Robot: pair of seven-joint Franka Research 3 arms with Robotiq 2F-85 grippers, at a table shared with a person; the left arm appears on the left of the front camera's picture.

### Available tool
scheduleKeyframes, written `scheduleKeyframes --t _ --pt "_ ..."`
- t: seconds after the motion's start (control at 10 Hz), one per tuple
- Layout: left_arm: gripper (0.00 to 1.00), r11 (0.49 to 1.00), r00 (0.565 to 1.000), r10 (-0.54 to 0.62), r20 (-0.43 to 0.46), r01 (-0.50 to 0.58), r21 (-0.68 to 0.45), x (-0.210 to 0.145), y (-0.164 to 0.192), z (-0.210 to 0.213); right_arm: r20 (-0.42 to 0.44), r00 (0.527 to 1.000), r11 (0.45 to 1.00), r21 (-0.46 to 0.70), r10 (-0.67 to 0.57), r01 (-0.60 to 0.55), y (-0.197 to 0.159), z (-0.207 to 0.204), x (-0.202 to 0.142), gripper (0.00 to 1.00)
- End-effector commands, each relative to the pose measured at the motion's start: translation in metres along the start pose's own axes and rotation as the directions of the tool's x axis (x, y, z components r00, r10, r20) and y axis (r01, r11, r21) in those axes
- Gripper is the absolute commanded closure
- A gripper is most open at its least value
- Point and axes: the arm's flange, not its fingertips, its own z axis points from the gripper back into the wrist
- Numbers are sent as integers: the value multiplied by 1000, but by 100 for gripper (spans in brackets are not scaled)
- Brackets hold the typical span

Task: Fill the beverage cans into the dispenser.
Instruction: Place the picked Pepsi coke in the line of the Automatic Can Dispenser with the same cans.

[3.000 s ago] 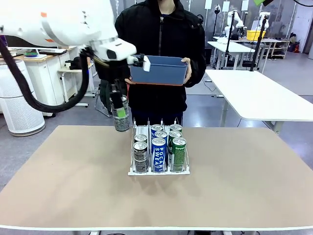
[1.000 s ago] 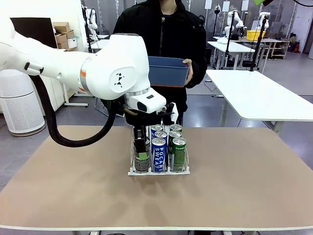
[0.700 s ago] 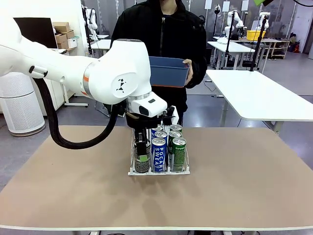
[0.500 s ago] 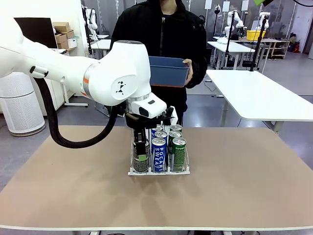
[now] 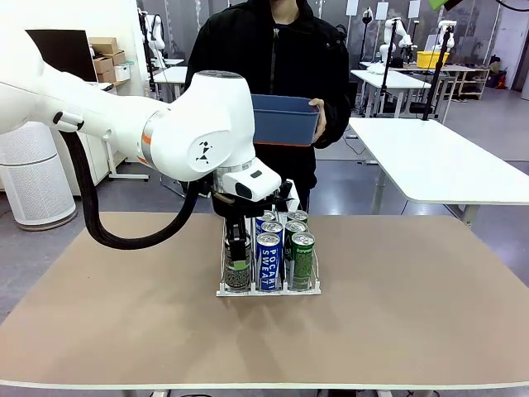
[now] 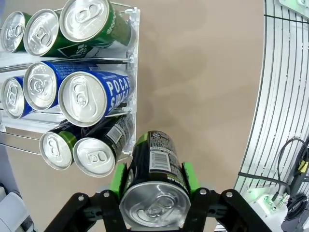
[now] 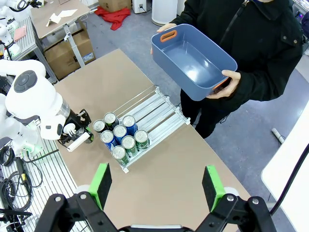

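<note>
Left gripper (image 6: 153,181) clamped by its green pads on a slim dark grey metal can (image 6: 155,193), upright just at the front of the clear three-lane wire rack (image 5: 269,289), beside the blue and green cans (image 5: 269,260) already standing there. Right gripper (image 7: 157,187) spread wide, holding nothing, high above the table (image 5: 397,331). Blue rectangular plastic tub (image 5: 285,120) held in the person's hands behind the rack.

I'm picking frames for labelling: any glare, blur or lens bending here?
Front view: sharp, evenly lit, with soft shadows under the rack. Left wrist view: glare on the can tops, and the grating at the right bows. Right wrist view: wide-angle bending, with a bright sheen inside the tub.
</note>
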Motion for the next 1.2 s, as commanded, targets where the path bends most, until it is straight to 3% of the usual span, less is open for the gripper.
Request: scheduleKeyframes --t 0.0,0.4,1.1 --pt "42 999 998 43 41 -44 15 -5 10 -10 0 1000 1000 3 -2 2 0 -1 -1 0" --pt "42 993 992 117 49 -118 7 -13 29 -17 0 1000 1000 3 -2 2 0 -1 -1 0" --pt "42 975 965 224 139 -223 -23 -12 61 -31 0 1000 1000 3 -2 2 0 -1 -1 0"
